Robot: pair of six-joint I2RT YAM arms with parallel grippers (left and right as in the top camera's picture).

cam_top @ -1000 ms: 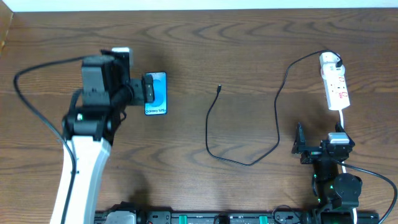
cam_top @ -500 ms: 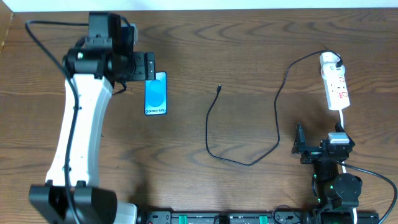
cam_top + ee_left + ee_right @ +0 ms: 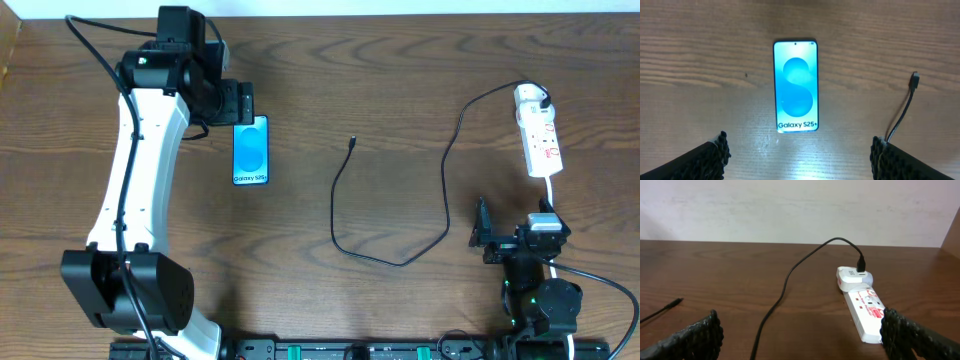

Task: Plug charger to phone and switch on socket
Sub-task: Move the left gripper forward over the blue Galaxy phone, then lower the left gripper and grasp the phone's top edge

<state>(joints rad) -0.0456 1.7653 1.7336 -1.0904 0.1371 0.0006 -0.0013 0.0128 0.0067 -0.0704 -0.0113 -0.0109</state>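
Since the earlier frame the left arm swings away from the robot's base. Its left gripper (image 3: 236,103), which covered the far-left part of the phone (image 3: 250,150) a moment ago, is now seen in the overhead view at the far end of the phone. The phone itself does not move; it lies flat on the wooden table (image 3: 300,300), screen up and lit blue, in the left half.

In the left wrist view the left gripper (image 3: 800,146) stands wide. Its two fingers are at the lower corners and hold nothing. The phone (image 3: 796,86) lies ahead between them, with the "Galaxy" text at its nearer end.

The charger (image 3: 400,262) runs as a long black curve across the middle of the table. Its free tip (image 3: 353,141) rests well apart from the phone, to its right. Its other end goes into the white plug on the socket (image 3: 540,140) at the far right.

The right gripper (image 3: 484,238) stays where it was, low near the right edge. In the right wrist view this gripper (image 3: 801,325) is also spread wide and empty, and the socket (image 3: 867,315) lies ahead of it.
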